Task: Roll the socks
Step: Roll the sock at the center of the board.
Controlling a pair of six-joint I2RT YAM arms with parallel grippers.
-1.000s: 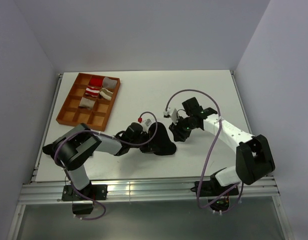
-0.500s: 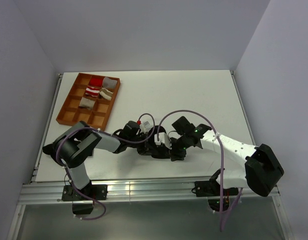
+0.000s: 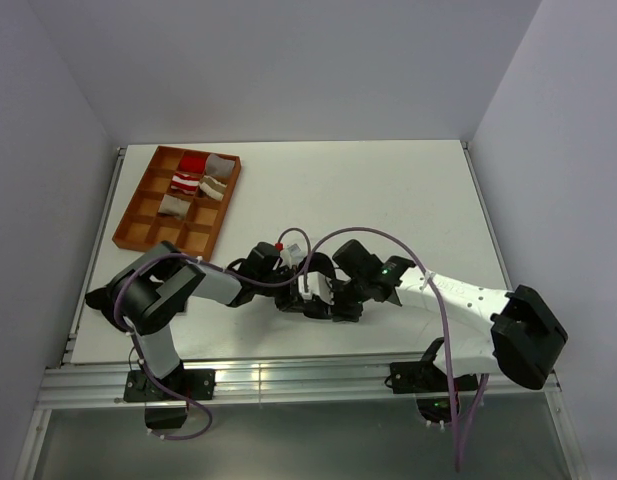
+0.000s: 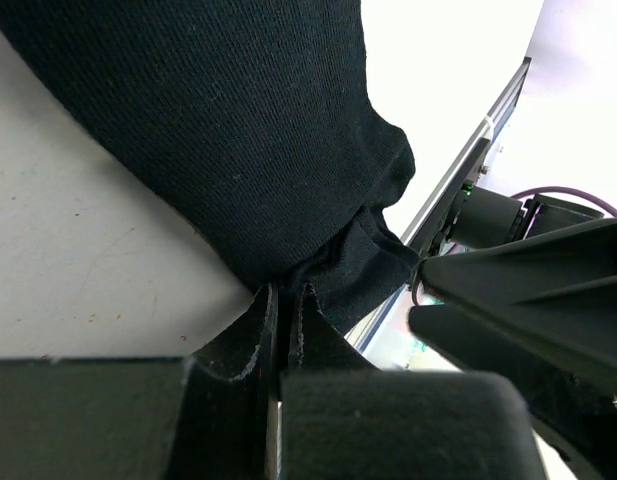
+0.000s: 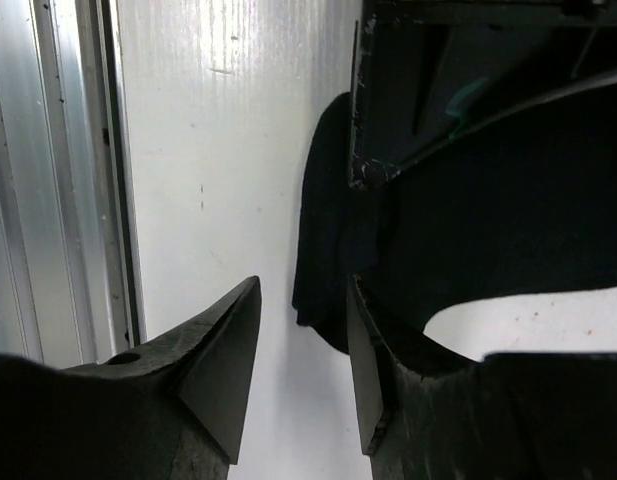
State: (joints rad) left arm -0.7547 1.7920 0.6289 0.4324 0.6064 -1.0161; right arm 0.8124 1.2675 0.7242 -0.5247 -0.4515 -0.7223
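Black sock [image 4: 218,130] is lying on the white worktop [image 3: 408,190], well apart from the orange tray [image 3: 135,196], toward the arm bases. Left gripper [image 4: 283,300] jaws are pinching the sock's bunched edge. Right gripper [image 5: 303,290] jaws are standing apart, with the sock's edge showing between them

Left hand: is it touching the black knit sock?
Touching. The left wrist view shows the left hand closed, pinching a fold of the black knit sock.
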